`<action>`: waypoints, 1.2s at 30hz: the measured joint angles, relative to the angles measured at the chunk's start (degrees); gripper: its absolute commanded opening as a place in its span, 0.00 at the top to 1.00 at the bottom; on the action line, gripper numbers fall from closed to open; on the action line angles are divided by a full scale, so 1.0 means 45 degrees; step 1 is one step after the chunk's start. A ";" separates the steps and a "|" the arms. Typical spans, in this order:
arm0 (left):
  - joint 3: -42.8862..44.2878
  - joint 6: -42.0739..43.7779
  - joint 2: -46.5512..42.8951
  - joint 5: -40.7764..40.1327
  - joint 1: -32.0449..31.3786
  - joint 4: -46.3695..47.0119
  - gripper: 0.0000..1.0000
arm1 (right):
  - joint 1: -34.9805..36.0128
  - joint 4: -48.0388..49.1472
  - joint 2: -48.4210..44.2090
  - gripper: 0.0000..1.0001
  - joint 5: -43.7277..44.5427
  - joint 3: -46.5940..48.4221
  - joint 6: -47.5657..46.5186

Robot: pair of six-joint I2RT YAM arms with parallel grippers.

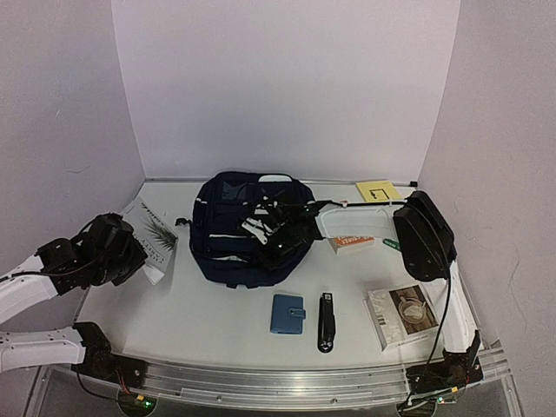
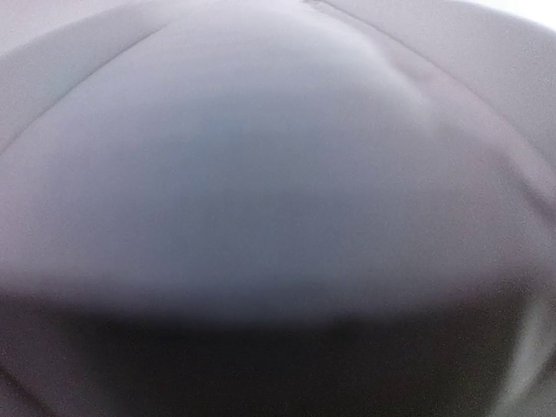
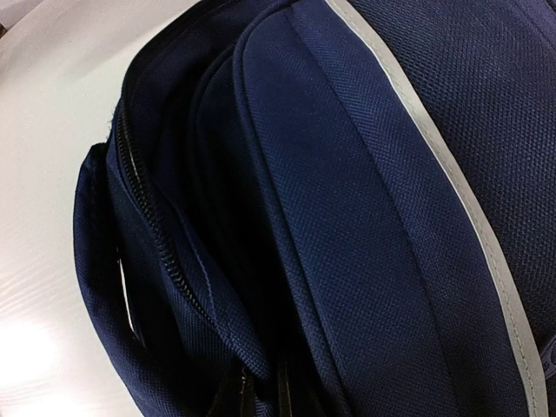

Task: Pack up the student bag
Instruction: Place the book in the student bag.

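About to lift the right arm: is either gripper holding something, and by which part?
Right gripper is shut on the student bag, pinching fabric beside its zipper. Left gripper: holding the booklet by an edge.

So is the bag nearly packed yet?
Not yet. Nothing looks packed: the wallet, book and small box all lie on the table. Right now the right gripper is shut on the bag, seemingly pinching its zipper edge, maybe to open it. The left gripper is holding up the booklet. Everything has yet to go in.
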 measured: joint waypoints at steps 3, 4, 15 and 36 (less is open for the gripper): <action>-0.0001 0.0331 0.1027 0.0192 0.0088 0.1419 1.00 | -0.0032 -0.0025 -0.0036 1.00 -0.0035 -0.0030 0.0269; -0.0005 0.0457 0.1341 0.0361 0.0148 0.1895 1.00 | -0.0039 -0.0025 -0.0036 1.00 -0.0065 -0.0023 0.0365; 0.0013 0.1985 0.4670 0.2087 0.1339 0.6811 1.00 | -0.0141 -0.0952 0.0310 1.00 -0.0180 0.1533 0.1193; 0.0052 0.3204 -0.1875 0.6254 0.1958 0.4289 1.00 | -0.1208 -0.1690 0.0518 1.00 -0.0486 0.4315 0.2306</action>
